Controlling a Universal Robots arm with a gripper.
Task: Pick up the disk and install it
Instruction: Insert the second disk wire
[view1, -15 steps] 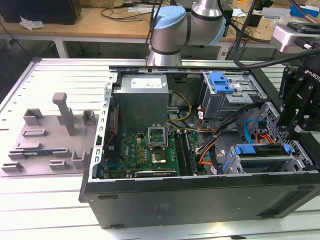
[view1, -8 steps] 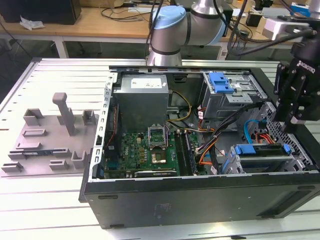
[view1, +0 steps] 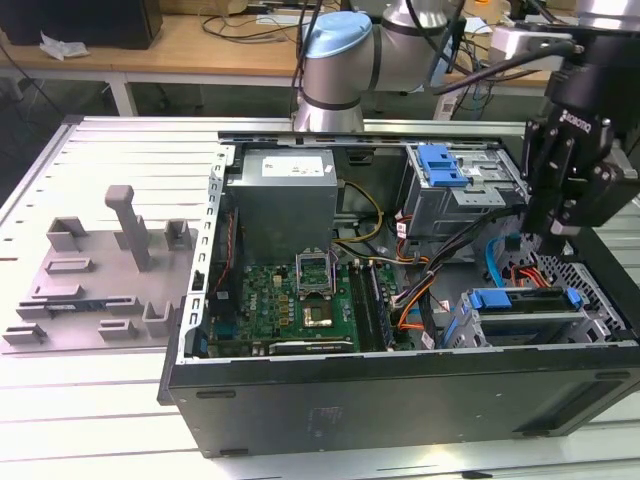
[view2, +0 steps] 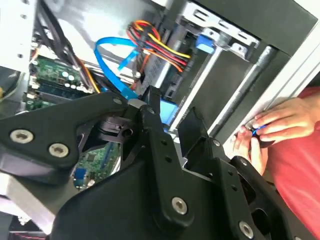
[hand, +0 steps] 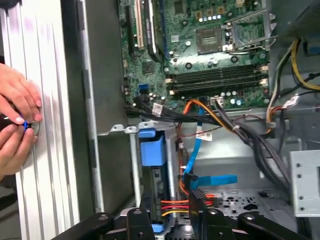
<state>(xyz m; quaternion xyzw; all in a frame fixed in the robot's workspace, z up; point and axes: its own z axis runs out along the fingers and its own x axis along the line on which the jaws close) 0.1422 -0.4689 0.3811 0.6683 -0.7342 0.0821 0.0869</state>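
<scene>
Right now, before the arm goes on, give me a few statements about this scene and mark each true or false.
1. The computer case lies open on the table. True.
2. The tool grips the disk. False: the tool is open and holds nothing, and the disk sits in a bay inside the case.
3. A person's hands are outside the case, over the table. True.
4. A fan cooler covers the processor socket. False: the socket is uncovered.
</scene>
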